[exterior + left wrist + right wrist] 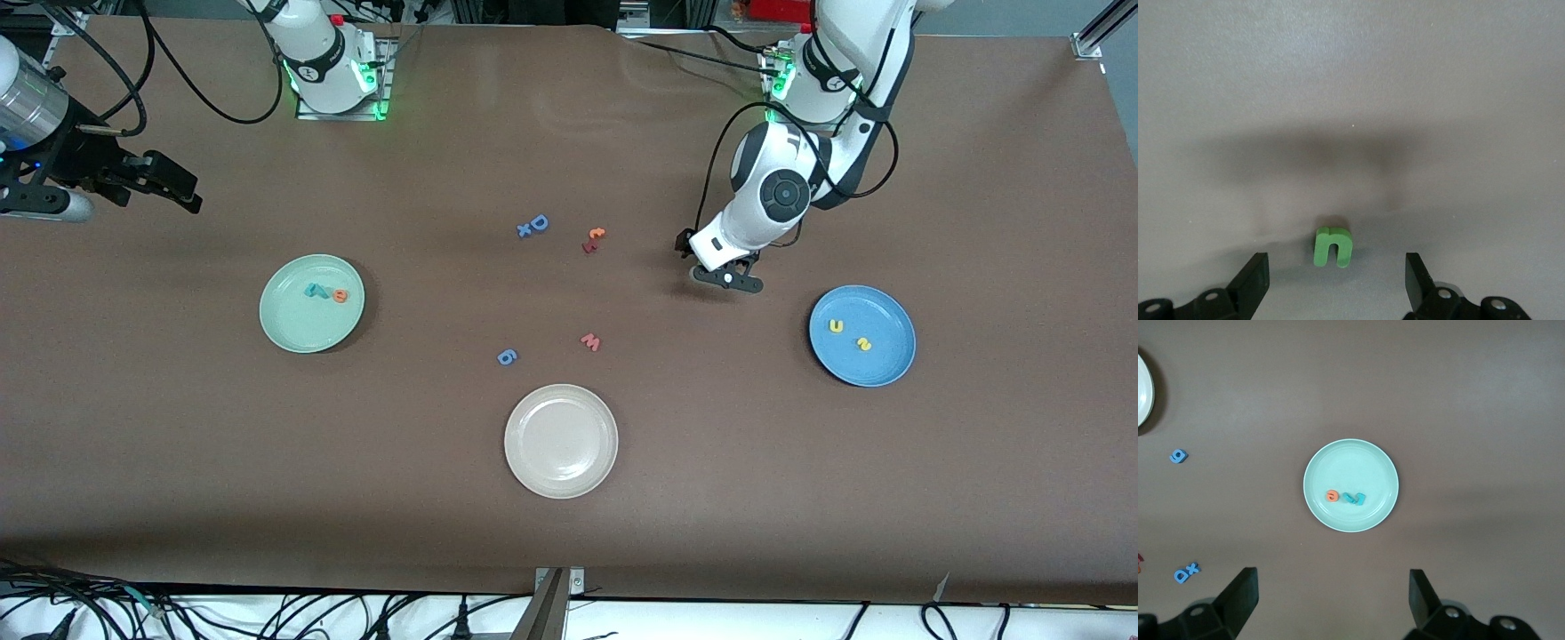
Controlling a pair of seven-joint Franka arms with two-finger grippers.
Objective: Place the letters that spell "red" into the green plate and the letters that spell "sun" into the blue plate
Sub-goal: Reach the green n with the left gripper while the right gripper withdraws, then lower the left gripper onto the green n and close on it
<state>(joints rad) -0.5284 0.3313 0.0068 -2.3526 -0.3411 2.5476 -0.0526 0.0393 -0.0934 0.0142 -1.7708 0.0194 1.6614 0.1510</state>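
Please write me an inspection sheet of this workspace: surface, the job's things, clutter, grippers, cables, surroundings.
Surface: brown table, no spills seen.
Job's things: green plate holds orange "e" and teal letters; blue plate holds yellow "u" and yellow "s"; green "n" lies on the table.
Clutter: beige-white plate, blue "D", blue "9", red "w", orange and red letters.
Grippers: left gripper open, low around the "n"; right gripper open, waiting above the green plate.
Cables: black cables by the bases.
Surroundings: metal frame parts, a red object behind the table, a cable bundle over a white area at the front.

Brown worktop [569, 551], mint-green plate [289, 333], sky-blue plate [885, 360], beige-white plate [561, 441], green "n" [1333, 247], yellow "u" [836, 325], orange "e" [340, 296]
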